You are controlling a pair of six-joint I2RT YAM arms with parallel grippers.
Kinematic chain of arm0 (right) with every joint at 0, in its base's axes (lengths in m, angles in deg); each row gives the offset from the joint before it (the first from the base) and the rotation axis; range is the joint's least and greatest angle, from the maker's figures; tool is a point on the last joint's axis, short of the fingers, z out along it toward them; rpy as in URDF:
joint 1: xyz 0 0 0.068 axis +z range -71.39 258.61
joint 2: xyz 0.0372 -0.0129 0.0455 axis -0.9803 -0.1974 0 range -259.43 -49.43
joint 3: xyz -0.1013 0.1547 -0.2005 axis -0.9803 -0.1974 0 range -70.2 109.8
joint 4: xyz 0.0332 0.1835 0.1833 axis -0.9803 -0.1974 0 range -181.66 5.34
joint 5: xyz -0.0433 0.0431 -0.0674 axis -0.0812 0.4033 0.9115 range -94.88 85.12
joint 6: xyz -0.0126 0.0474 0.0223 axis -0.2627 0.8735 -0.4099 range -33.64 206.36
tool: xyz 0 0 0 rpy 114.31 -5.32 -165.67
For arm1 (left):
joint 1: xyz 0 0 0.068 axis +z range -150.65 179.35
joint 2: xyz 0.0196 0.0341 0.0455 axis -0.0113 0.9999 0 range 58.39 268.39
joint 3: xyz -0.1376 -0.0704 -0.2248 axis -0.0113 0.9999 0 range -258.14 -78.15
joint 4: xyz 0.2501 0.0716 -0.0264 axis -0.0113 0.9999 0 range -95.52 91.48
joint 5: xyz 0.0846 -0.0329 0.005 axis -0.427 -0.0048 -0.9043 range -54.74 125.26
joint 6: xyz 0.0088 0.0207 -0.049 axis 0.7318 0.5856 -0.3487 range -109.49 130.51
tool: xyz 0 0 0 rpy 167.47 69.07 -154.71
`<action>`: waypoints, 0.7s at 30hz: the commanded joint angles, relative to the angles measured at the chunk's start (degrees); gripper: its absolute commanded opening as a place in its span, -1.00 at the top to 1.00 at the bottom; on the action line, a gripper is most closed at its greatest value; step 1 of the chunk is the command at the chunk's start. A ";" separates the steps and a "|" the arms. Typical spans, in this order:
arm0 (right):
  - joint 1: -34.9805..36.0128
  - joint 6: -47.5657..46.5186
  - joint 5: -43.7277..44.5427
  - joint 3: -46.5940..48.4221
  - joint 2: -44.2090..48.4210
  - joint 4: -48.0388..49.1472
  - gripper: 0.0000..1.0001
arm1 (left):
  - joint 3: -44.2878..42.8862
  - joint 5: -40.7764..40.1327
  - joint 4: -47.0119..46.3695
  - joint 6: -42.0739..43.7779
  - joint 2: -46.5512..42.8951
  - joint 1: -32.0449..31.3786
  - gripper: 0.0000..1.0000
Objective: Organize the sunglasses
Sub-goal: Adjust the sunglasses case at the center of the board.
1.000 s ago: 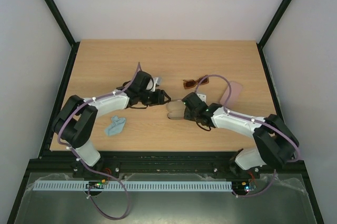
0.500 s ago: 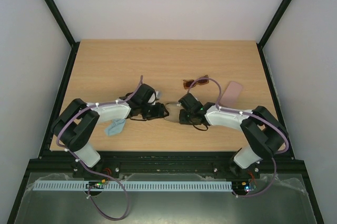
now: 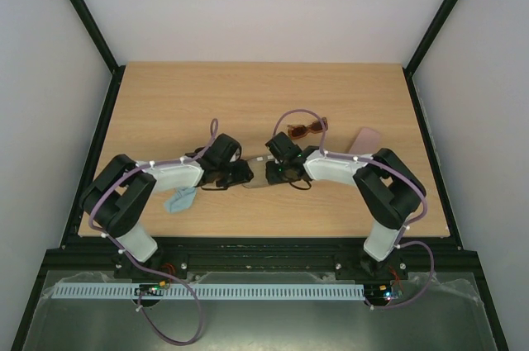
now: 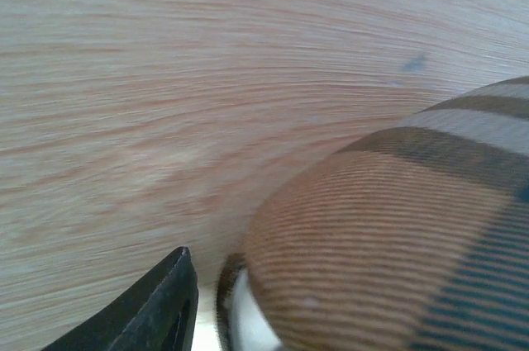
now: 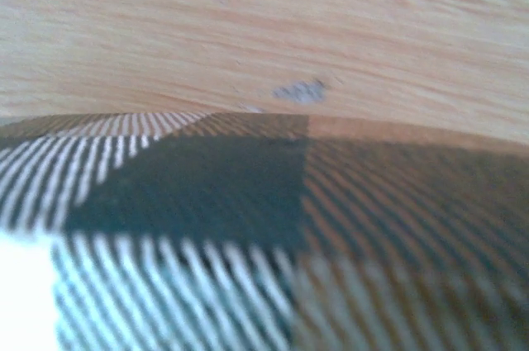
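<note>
Left gripper: set low at the centre of the top view, at the left end of the plaid case. One black finger is seen at the lower left of the left wrist view, just beside the case's rounded end. The other finger is not seen, so whether the jaws are apart or clamped cannot be told.
Right gripper: placed at the case's right end, facing the left gripper. The right wrist view is filled by blurred plaid fabric and no fingers are shown, so its state cannot be told.
Plaid case: laid on the wooden table between the two grippers.
Left gripper's cable: a thin dark loop is seen under the left wrist.
Reddish-brown sunglasses: laid on the table right of centre, above the right arm.
Pink case: laid further right.
Blue cloth: laid at the lower left, beside the left arm.
</note>
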 commanded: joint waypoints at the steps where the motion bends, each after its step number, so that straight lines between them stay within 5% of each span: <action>1: 0.11 -1.94 -2.61 3.70 -4.97 -3.62 0.20 | 2.61 -2.07 1.73 -1.05 -0.57 2.42 0.03; 10: 0.11 -1.05 -3.58 5.59 -3.41 -2.67 0.19 | 1.87 -0.06 1.16 0.01 1.61 3.22 0.10; 21: 0.07 3.43 1.94 0.98 12.12 0.96 0.08 | 1.75 -2.12 2.82 0.49 0.71 3.22 0.11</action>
